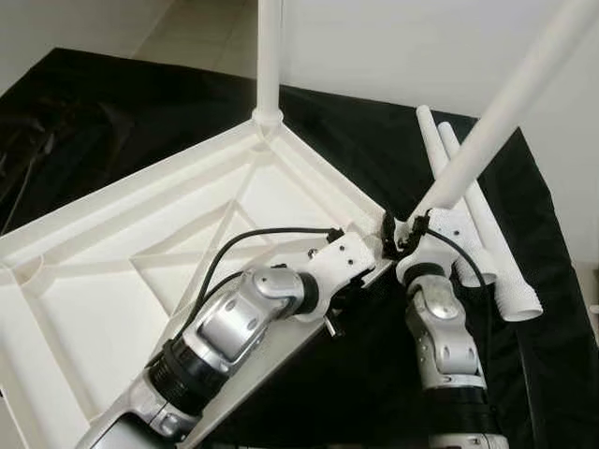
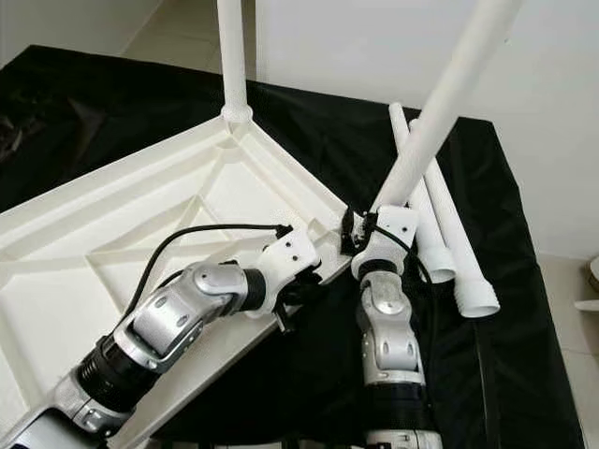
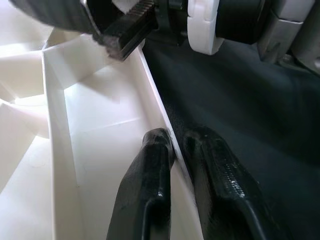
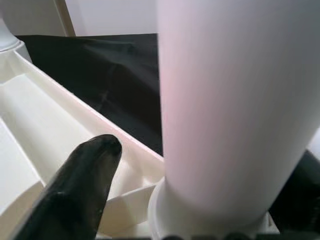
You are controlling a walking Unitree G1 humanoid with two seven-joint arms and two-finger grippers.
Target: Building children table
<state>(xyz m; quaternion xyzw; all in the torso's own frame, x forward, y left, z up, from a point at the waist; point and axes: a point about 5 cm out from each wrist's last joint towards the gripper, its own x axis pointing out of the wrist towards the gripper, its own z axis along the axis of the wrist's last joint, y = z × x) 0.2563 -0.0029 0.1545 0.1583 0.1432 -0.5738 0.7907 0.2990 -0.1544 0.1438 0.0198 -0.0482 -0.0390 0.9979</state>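
Tabletop (image 1: 112, 281): upside down at centre left of the frame, on black cloth (image 1: 374, 159).
Left tool (image 3: 177, 150): I have it pinching the tabletop's rim, to steady it.
Right tool (image 1: 398, 238): open beside a leg (image 1: 510, 103), at its corner socket, centre right.
Fitted leg (image 1: 269, 56): upright, top centre.
Spare legs (image 1: 477, 234): lying at right.

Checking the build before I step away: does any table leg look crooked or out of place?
Yes. The leg beside the right end effector leans steeply away from the tabletop, while the leg at the far corner stands straight. Two more legs lie loose on the black cloth. The left end effector pinches the tabletop's rim.
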